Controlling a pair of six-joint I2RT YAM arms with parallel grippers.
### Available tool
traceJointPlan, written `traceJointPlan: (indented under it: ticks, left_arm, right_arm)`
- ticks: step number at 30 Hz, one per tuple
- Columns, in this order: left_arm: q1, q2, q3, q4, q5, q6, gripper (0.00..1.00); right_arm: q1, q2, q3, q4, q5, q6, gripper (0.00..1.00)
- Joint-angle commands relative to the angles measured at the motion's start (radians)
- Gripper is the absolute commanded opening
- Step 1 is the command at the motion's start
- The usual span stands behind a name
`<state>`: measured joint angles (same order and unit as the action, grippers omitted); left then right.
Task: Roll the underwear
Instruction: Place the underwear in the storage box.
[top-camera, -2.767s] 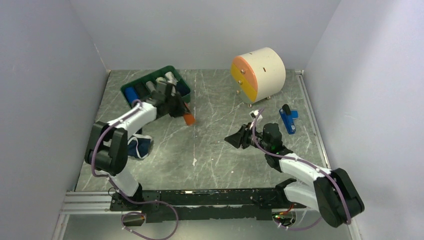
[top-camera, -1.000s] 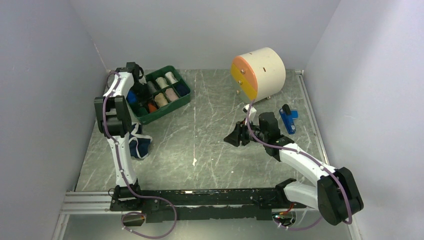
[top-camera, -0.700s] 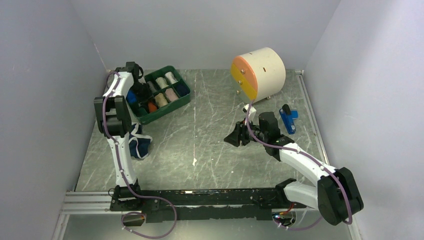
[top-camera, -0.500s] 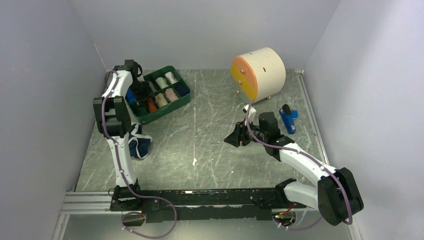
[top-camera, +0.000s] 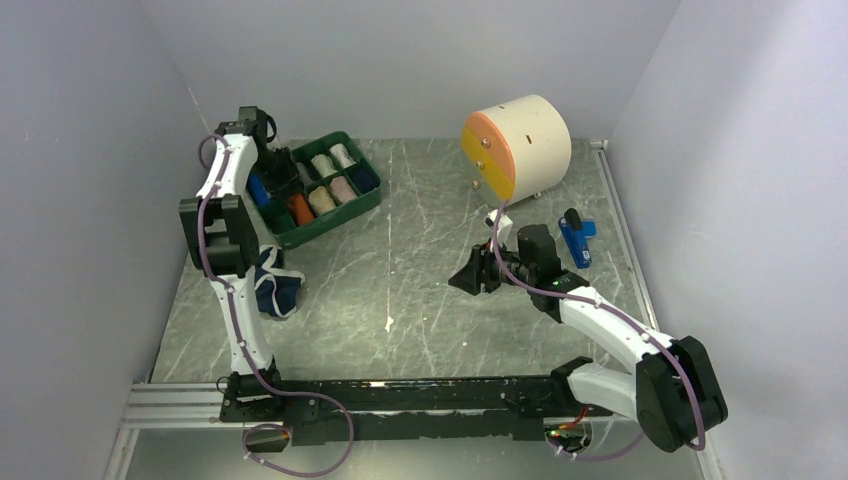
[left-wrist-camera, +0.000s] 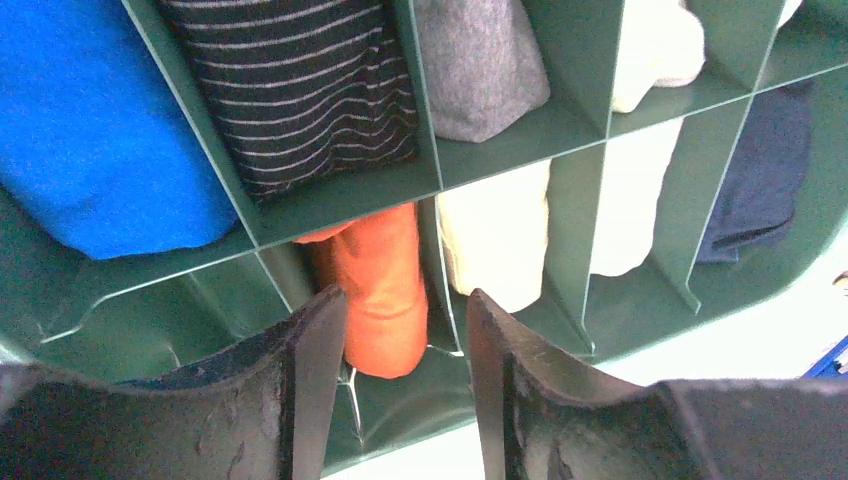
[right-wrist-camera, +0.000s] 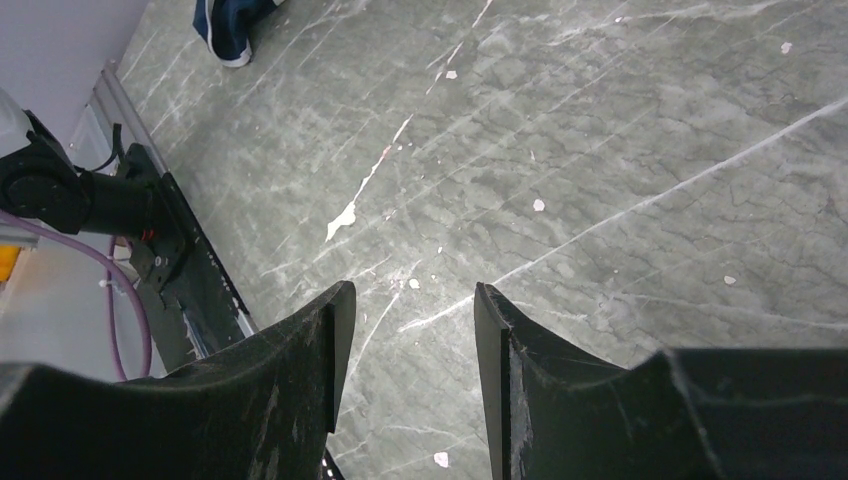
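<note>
Underwear (left-wrist-camera: 378, 275) roll lies between two tray (left-wrist-camera: 340, 195) dividers.

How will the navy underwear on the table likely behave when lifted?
The navy underwear lies crumpled, so it is probably floppy and would sag from a pinch. Small thin cloth: likely light. Pushed, it would probably bunch, not roll.

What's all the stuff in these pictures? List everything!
table: one, grey-green, underneath
tray: one, green, far left
orange underwear roll: one, orange, tray compartment
other cloth rolls: at least seven; blue, striped, grey, cream, navy; tray
navy underwear: one, navy, white trim, near left
drum: one, cream, orange-yellow face, far right
blue object: one, blue, right side
left end effector: one, black, open over tray
right end effector: one, black, open over table
</note>
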<state>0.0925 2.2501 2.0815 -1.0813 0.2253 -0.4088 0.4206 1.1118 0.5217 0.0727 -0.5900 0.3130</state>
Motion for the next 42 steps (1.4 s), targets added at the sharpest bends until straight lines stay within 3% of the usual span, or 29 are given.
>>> traceJointPlan:
  ticks: [1,5,12,29,35,42]
  left_arm:
    - [0.008,-0.047,0.051,0.04,-0.007,0.0,0.51]
    - [0.011,-0.035,0.016,0.093,-0.025,-0.013,0.42]
    - [0.011,-0.004,-0.031,0.166,-0.028,-0.015,0.41]
    - [0.018,-0.043,-0.11,0.226,-0.017,0.008,0.48]
    - [0.018,-0.2,-0.156,0.302,0.059,-0.007,0.55]
    - [0.027,-0.563,-0.402,0.414,-0.042,-0.06,0.8]
  right_arm:
    - [0.002,-0.012,0.04,0.007,-0.019,-0.019,0.51]
    - [0.001,-0.01,0.042,0.003,-0.015,-0.018,0.51]
    - [0.001,-0.006,0.043,0.003,-0.021,-0.017,0.51]
    - [0.001,-0.018,0.073,0.006,-0.015,0.004,0.52]
    - [0.001,-0.033,0.105,-0.001,0.019,0.012,0.52]
    - [0.0,-0.035,0.107,0.073,0.087,0.151,0.61]
